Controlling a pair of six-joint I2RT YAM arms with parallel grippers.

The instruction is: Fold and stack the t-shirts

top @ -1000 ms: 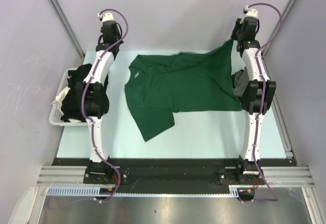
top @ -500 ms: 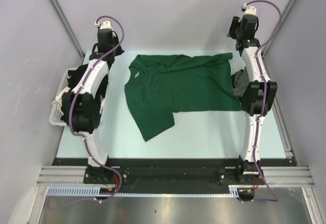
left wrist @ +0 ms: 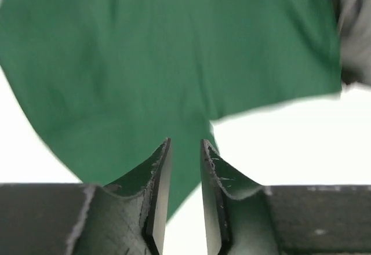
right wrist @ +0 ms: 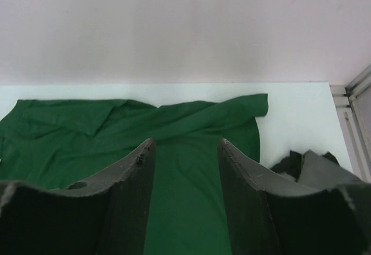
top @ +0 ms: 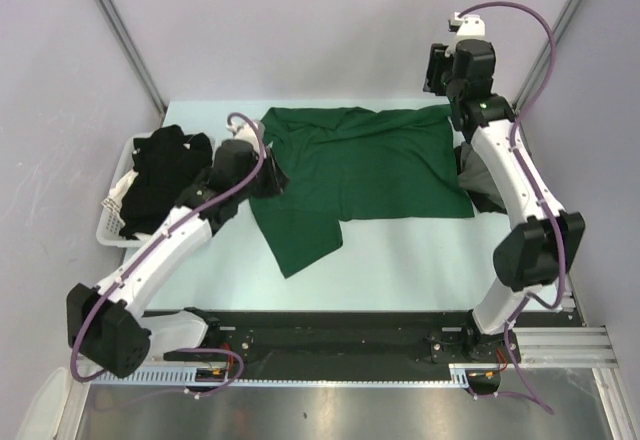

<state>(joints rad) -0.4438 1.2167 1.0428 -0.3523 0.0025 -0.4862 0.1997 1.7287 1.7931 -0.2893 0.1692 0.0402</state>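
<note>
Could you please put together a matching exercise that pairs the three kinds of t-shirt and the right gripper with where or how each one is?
Column one:
1. green t-shirt
2. black t-shirts
3. grey t-shirt
4. right gripper

Column two:
A. piled in the white basket at the left edge of the table
B. open, holding nothing
C. bunched at the table's right edge
D. spread out across the middle of the table

Pairs: 1-D, 2-A, 3-C, 4-B
</note>
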